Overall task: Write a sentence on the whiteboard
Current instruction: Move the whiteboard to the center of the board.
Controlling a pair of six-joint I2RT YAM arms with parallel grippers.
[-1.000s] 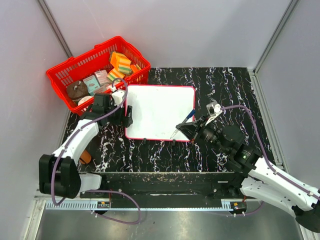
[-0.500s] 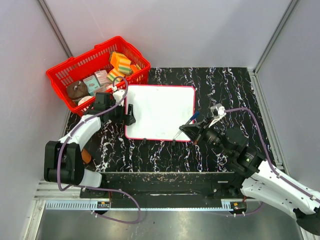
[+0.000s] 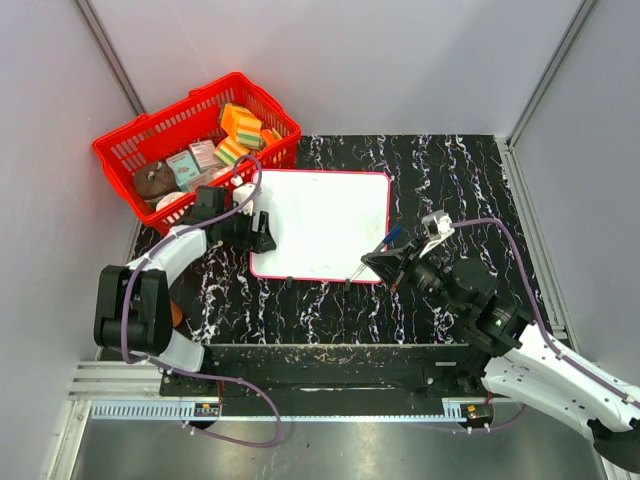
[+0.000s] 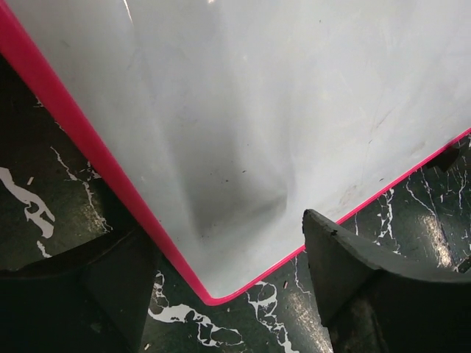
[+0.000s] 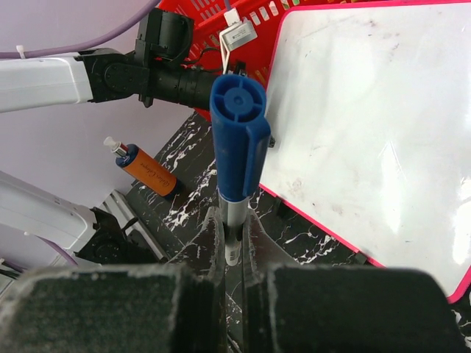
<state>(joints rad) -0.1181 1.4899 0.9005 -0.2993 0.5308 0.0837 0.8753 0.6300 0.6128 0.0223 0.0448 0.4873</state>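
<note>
Wrist views reveal left jaws spread astride the whiteboard corner, right jaws clamping a blue marker.

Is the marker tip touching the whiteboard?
Cannot tell: top view puts the marker tip at the near edge of the whiteboard, height unreadable; right wrist view hides it.

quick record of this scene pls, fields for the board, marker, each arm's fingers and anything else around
whiteboard: flat on the table, red frame, no writing visible
marker: blue, tip by the whiteboard's near edge; contact unclear
right fingers: shut on the marker
left fingers: open, at the whiteboard's left edge by its near corner
basket: red, far left, holding sponges and small packs
bottle: orange, near the left arm
task state: sentence not yet written
</note>
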